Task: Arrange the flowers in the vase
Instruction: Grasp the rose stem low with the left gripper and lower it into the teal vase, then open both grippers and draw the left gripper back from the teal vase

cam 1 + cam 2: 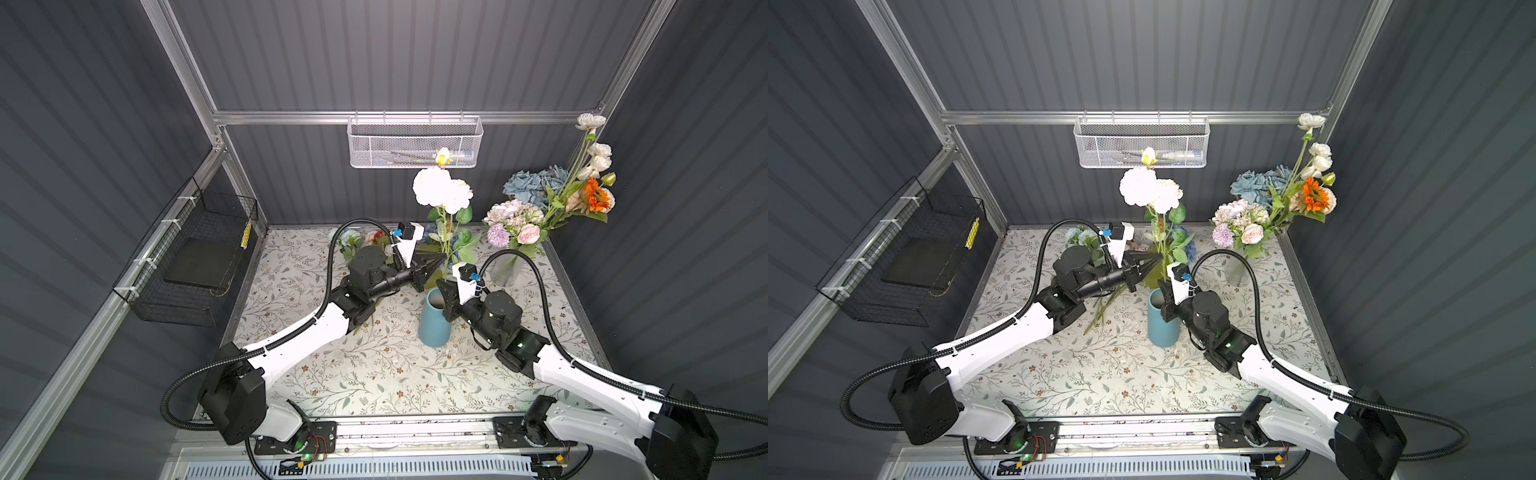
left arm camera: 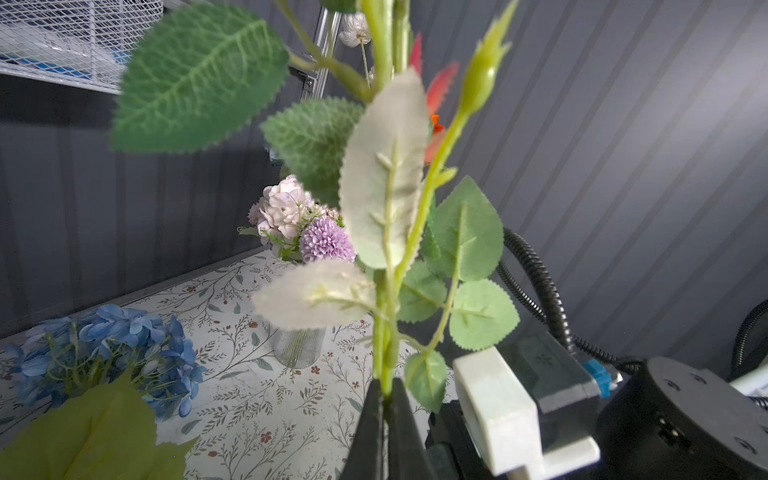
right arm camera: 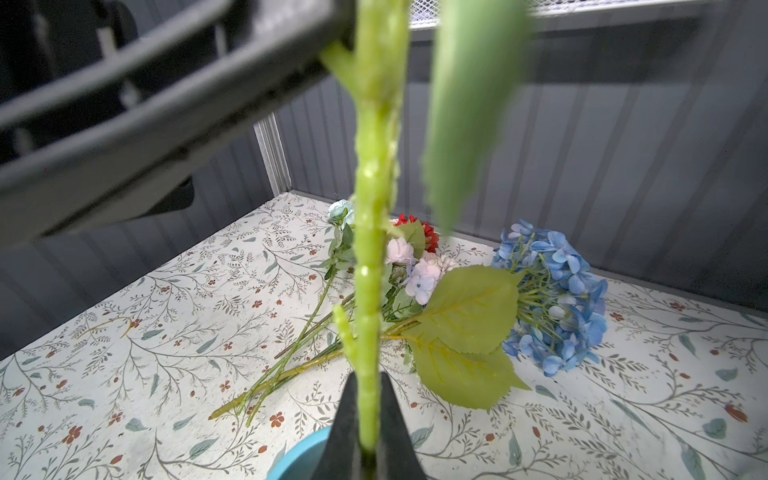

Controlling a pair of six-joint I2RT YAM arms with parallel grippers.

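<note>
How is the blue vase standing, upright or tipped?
Upright: the blue vase stands on its base, its open mouth facing up.

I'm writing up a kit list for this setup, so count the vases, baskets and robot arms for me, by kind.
Vases: 2 (blue vase, glass vase)
Baskets: 2 (white basket, black basket)
Robot arms: 2 (left arm, right arm)
Total: 6

The left arm [image 1: 299, 336] is pointing toward the middle, its left gripper [image 2: 384, 399] pinching a flower stem [image 2: 382, 332]. The right arm [image 1: 590, 374] is pointing inward, its right gripper [image 3: 368, 419] clamping the same stem lower down.
</note>
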